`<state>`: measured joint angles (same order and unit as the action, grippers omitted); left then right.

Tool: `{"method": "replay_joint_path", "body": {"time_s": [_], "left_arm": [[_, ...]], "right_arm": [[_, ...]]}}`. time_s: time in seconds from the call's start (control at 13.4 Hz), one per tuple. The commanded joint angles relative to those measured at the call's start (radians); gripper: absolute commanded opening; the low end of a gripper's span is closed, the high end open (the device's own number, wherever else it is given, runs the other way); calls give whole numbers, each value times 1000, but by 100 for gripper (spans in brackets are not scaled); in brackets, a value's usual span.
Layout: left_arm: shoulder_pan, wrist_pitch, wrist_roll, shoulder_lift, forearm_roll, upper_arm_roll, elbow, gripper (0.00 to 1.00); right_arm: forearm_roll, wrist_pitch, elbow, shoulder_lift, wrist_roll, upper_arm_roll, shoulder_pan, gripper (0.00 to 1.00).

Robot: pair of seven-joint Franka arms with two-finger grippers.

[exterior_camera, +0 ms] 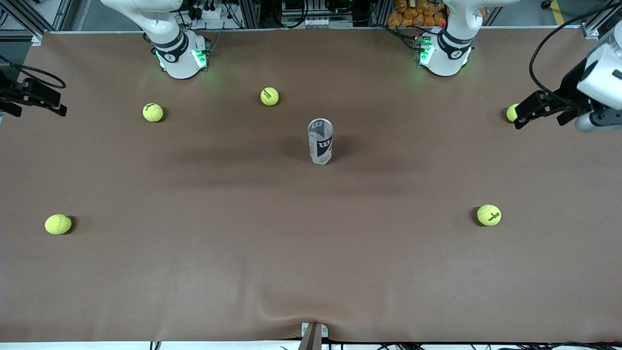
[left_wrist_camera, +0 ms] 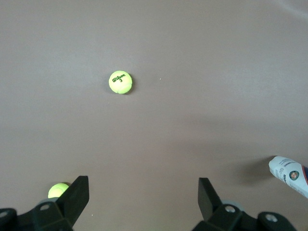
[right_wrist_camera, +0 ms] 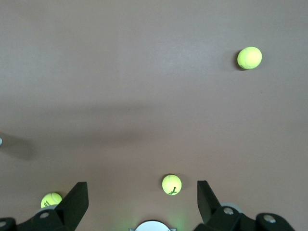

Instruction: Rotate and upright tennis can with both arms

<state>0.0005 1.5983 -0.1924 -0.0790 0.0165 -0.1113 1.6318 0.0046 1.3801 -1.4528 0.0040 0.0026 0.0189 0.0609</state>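
Left pincer spread, empty, over worktop's left-arm end. Right pincer spread, empty, over right-arm end. Clear-plastic cylindrical tennis can with navy-white label stands upright mid-worktop. Risk: any arm sweep clips the light can, toppling it.

The slim clear-plastic tennis can with a white and navy label stands upright mid-desk and bears a white "W" logo on the navy band, repeated fainter near its rim. In the left wrist view, a yellow-green felt tennis ball reads "Wilson" in black with a "3" beneath. The ball nearer the front camera toward the left arm's end carries dark print, probably the same brand, though it is too small to read.
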Motion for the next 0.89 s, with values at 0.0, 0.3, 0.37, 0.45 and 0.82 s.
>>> {"method": "replay_joint_path", "body": {"time_s": [0.0,0.3,0.37,0.45,0.82], "left_arm": [[16,20,30,-45,-1,-11,34,100],[16,17,61,-24,-27,-7,8,100],[16,17,61,-22,-27,-4,2,100],[16,8,61,-22,-35,-4,0,100],[15,3,57,-22,-52,-5,-3,100]], "right_arm": [[-17,8,-4,-12,82,-1,-13,100],[-14,4,-4,-12,82,0,-12,100],[-12,2,-4,-12,82,0,-12,100],[-12,2,-4,-12,82,0,-12,100],[-12,0,-4,-12,82,0,-13,100]]}}
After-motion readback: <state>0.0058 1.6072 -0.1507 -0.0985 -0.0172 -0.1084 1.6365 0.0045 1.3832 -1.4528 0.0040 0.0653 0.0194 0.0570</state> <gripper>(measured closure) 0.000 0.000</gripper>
